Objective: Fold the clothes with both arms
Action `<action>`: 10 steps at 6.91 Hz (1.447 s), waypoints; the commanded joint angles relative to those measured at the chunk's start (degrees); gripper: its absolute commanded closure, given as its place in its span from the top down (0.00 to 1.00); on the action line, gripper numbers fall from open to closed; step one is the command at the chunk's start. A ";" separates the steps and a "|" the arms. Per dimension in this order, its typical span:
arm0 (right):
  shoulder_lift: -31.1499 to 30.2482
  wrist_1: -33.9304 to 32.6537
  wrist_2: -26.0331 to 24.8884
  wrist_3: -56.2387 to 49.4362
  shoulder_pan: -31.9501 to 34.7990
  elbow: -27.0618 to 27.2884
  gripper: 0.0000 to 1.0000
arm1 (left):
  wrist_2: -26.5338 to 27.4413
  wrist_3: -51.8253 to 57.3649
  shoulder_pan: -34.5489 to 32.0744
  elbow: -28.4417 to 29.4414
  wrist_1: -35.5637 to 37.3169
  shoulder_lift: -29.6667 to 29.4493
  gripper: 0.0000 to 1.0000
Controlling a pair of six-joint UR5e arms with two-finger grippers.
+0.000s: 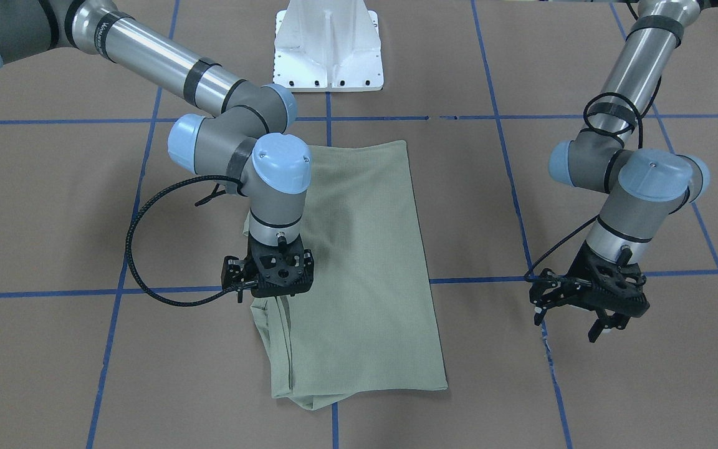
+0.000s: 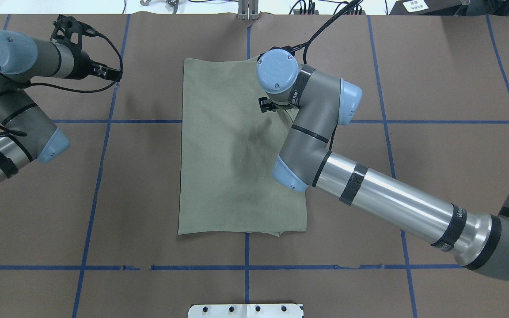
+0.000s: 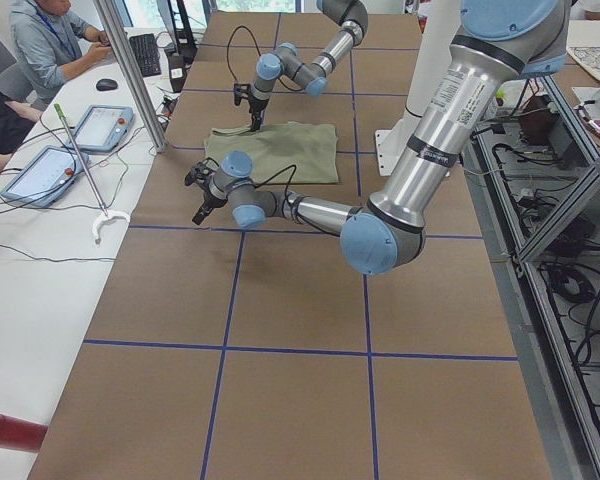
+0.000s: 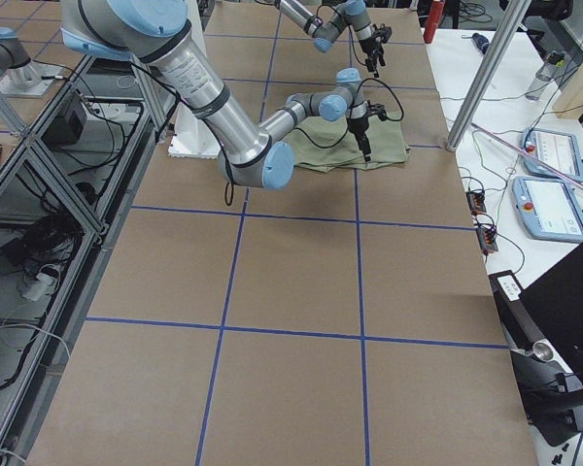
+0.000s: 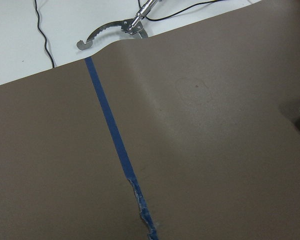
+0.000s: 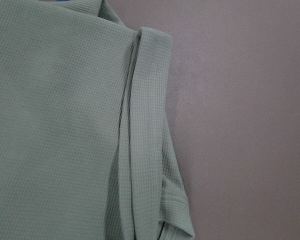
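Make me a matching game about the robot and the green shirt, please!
Things:
1. shirt
2. left gripper
3. right gripper
4. pedestal base

Places or states:
A. white, standing at the robot's end of the table
B. fingers spread, above bare brown table, off to the side of the shirt
C. pale green, folded into a long rectangle, lying flat
D. above the shirt's side edge

Right pairs: 1-C, 2-B, 3-D, 4-A
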 commanded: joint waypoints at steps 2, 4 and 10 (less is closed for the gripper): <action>0.02 -0.16 -0.01 -0.50 -0.01 -2.45 1.00 | 0.00 0.06 0.18 0.26 0.00 0.06 1.00; -0.07 -2.43 0.16 -1.81 1.73 -2.81 1.00 | 0.00 0.06 0.36 0.26 0.00 0.06 1.00; -9.34 -3.16 7.27 1.90 5.80 17.14 1.00 | -4.97 -10.87 0.53 -6.29 0.35 1.45 1.00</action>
